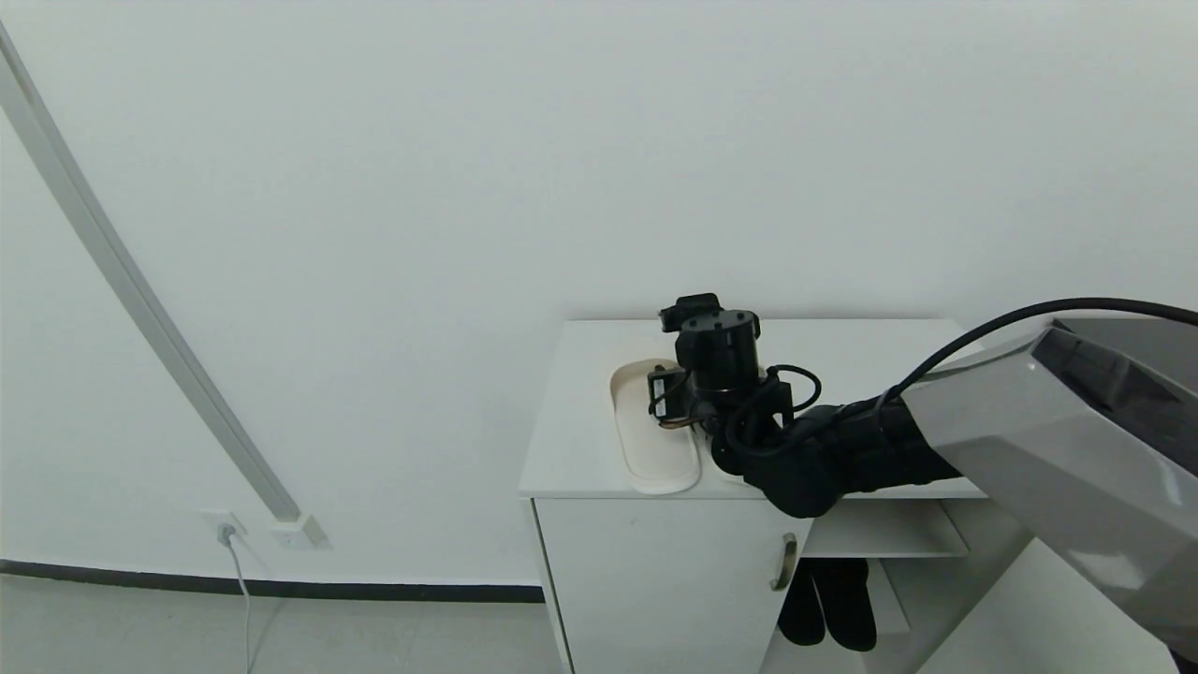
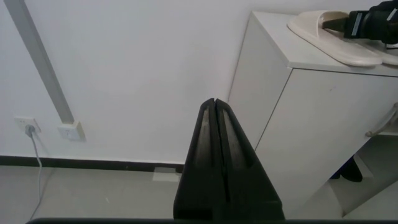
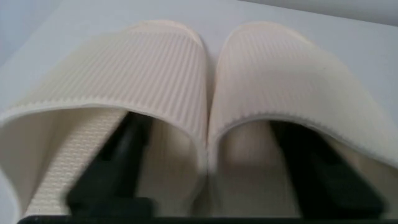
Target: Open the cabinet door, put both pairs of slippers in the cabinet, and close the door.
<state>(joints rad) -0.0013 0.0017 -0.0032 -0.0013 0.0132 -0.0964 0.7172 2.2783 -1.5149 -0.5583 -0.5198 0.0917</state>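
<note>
- The cream slippers [image 1: 655,440] are seen lying side by side on top of the cabinet [image 1: 655,580], above its closed door.
- The right gripper [image 3: 208,127] is set down at them, its fingers [image 3: 115,162] held apart with one slid under each strap. The two touching inner walls sit between the fingers, and nothing is pinched yet.
- That pose is judged to be chosen so both shoes can be lifted as one.
- The black slippers [image 1: 833,599] are found inside the cabinet, in the compartment below its shelf [image 1: 889,534]. That half stands open, while the door beside it, with the handle [image 1: 784,562], is shut.
- One pair is therefore counted as stowed, and the cream pair is the job in hand.
- The left gripper [image 2: 214,155] is held off the cabinet's left side at about the height of its top, fingers pressed together on nothing, presumably parked clear of the other arm.
- A firm squeeze is called for next, since a slack pinch could let one slipper drop.
</note>
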